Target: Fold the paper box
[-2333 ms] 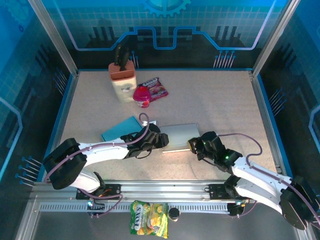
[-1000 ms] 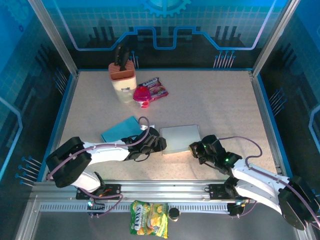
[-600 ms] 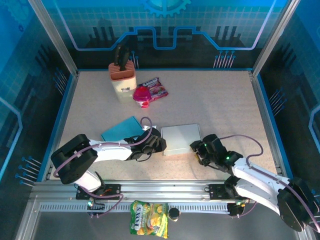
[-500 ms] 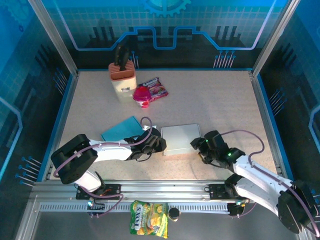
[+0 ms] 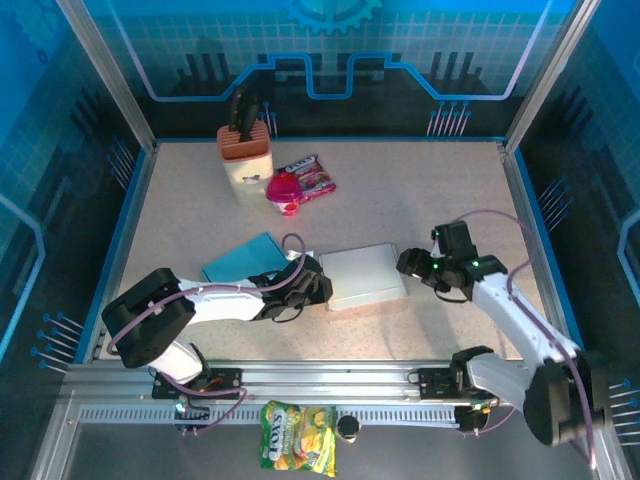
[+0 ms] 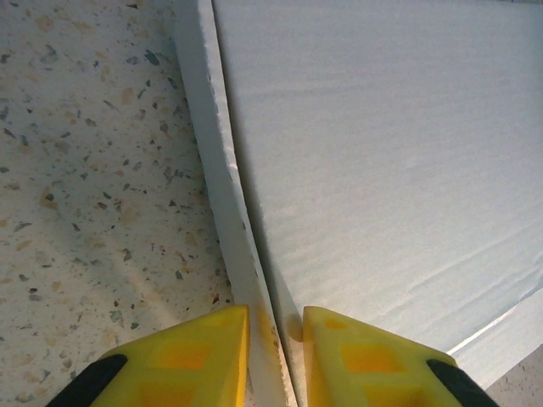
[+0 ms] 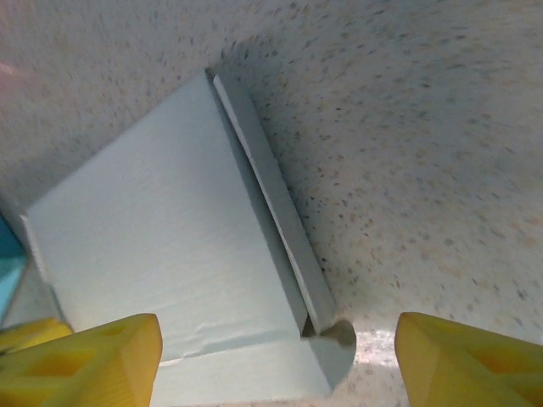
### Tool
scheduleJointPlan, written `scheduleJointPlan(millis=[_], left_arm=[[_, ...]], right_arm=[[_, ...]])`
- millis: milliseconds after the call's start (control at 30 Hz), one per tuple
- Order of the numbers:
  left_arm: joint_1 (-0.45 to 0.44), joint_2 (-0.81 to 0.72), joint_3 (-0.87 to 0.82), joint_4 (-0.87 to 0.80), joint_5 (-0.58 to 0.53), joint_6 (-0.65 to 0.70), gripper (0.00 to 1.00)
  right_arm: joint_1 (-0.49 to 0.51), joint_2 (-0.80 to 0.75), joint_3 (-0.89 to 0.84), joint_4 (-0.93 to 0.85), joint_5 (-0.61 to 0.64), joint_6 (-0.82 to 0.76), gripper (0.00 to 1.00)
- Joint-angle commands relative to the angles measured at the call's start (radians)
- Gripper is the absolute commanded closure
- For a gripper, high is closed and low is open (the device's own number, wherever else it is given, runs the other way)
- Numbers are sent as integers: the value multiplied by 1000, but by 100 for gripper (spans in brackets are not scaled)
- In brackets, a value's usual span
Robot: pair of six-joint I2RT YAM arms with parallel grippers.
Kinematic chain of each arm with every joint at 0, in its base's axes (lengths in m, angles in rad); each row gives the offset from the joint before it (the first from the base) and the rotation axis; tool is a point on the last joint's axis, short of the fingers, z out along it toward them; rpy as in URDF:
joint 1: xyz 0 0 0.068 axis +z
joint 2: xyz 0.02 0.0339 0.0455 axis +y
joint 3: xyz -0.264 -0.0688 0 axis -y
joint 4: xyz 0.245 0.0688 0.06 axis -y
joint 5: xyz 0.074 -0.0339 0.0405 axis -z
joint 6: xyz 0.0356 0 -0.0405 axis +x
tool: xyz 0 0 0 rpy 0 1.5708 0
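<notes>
Right arm has pulled back since half a second ago: elbow shifted slightly left, and the right gripper now sits off the box's right edge instead of at its near right corner. Box roughly where it was.

- Table: speckled beige, far half mostly bare.
- Left arm: laid low across the near left, reaching right to the box's left edge. It covers the near corner of the teal sheet.
- Right arm: forearm angled up and left, wrist raised, head pointing at the box.
- Paper box: flat, pale grey, centre-near table between both grippers. Left edge hidden under the left gripper in the top view. Cut off right and top in the left wrist view, lower left in the right wrist view. Side flap along its right edge is tilted up; how it is joined, cannot tell.
- Left gripper, wrist view: yellow fingers pinched on a thin white flap of the box, bases cut off by the frame.
- Right gripper, wrist view: fingers wide apart, nothing between them, touching nothing.
- Far left: knife block, snack packet, pink cup, clustered.
</notes>
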Motion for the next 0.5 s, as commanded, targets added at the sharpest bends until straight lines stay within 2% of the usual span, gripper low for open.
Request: scheduleJointPlan(millis=[0,233,467], left_arm=[[5,6,28,-36,-25,28,76],[5,-1,29,-43,-32,35,77],[4,18,35,-26,-26,47,76]], right_arm=[[-11,116,51,76,-106,-161,30],[-11,306,67,134,-95,-203,38],[-2,394,39,208,-143,-209,57]])
